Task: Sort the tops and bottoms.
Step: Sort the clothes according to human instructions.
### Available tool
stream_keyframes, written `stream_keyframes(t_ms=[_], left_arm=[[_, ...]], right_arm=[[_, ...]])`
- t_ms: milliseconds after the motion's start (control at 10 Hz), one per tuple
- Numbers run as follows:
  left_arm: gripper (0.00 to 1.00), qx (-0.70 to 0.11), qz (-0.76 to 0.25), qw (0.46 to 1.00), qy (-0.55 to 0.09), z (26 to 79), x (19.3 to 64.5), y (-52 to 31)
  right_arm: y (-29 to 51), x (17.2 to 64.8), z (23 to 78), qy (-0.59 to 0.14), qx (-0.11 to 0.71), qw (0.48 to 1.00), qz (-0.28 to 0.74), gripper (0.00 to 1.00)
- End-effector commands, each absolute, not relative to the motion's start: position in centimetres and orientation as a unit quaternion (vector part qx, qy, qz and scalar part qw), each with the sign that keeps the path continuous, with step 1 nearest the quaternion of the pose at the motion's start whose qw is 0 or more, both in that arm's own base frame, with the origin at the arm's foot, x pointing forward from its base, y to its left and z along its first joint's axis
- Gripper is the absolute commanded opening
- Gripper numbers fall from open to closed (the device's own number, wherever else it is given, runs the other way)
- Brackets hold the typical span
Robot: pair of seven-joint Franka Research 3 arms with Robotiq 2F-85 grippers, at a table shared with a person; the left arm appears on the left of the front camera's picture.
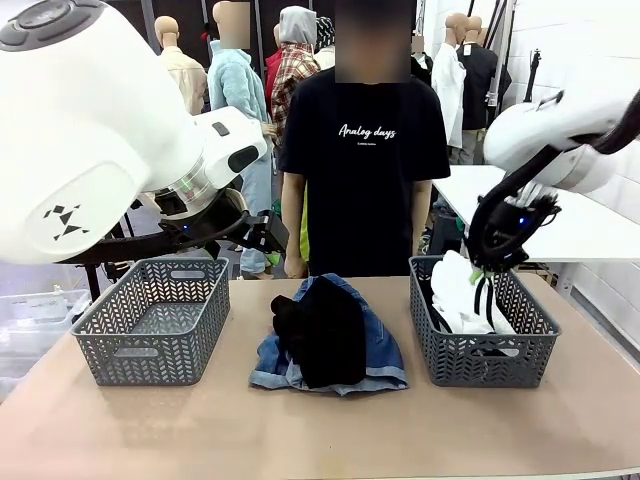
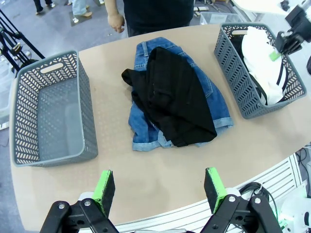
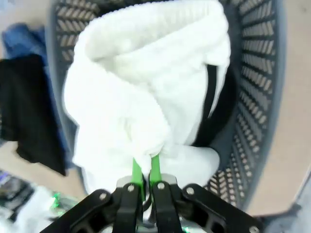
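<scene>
From the front, the left gripper hung above the table nearer the robot than the left basket, and how far its jaws stood apart could not be told from that side. The right gripper pointed down over the right basket, pinching a white garment whose lower folds lay inside that basket. Between the two baskets lay a pile: the black top draped across the denim bottoms, whose blue hems showed on both sides and along the near edge. A person in a black T-shirt stood at the far side of the table. In the left wrist view, the left gripper hovered high above the near edge of the table, its green pads spread wide with nothing between them. Below it the black top lay diagonally over the denim bottoms in the middle, the left basket stood to one side and the right basket to the other, holding the white garment. The right gripper was at that basket's far corner, and the person's hand hung by the far table edge. In the right wrist view, the right gripper had its jaws drawn almost together on a fold of the white garment, which bunched up inside the right basket. The black top and a patch of the denim bottoms showed blurred beside the basket.
</scene>
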State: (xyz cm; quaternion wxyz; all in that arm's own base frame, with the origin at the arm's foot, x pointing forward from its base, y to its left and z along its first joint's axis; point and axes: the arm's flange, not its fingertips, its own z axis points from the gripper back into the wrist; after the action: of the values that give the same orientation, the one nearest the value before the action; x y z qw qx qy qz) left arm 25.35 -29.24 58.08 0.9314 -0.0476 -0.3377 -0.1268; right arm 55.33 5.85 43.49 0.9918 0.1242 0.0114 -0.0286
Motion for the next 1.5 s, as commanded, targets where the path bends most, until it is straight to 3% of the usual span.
stream_keyframes(t_ms=[0,300,400,800,900,1400], left_arm=[[0.96,-0.052,-0.128,0.931,-0.339,58.0,25.4,-29.0],[0.96,-0.052,-0.128,0.931,-0.339,58.0,25.4,-29.0],[0.96,-0.052,-0.128,0.931,-0.339,58.0,25.4,-29.0],[0.96,-0.052,-0.128,0.931,-0.339,58.0,25.4,-29.0],[0.96,-0.052,-0.128,0.931,-0.339,58.0,25.4,-29.0],[0.96,-0.052,-0.128,0.931,-0.339,58.0,25.4,-29.0]], right_arm=[[7.1,56.4,43.6,0.033,0.043,0.998,-0.017,0.00],[8.8,56.4,42.0,0.050,0.037,0.998,-0.002,0.00],[8.9,56.2,42.2,0.052,0.040,0.998,-0.005,0.15],[9.8,55.9,44.4,0.037,0.027,0.999,-0.003,0.95],[10.3,55.5,45.3,0.030,0.025,0.999,0.000,1.00],[10.7,54.8,47.7,0.011,0.037,0.999,0.010,1.00]])
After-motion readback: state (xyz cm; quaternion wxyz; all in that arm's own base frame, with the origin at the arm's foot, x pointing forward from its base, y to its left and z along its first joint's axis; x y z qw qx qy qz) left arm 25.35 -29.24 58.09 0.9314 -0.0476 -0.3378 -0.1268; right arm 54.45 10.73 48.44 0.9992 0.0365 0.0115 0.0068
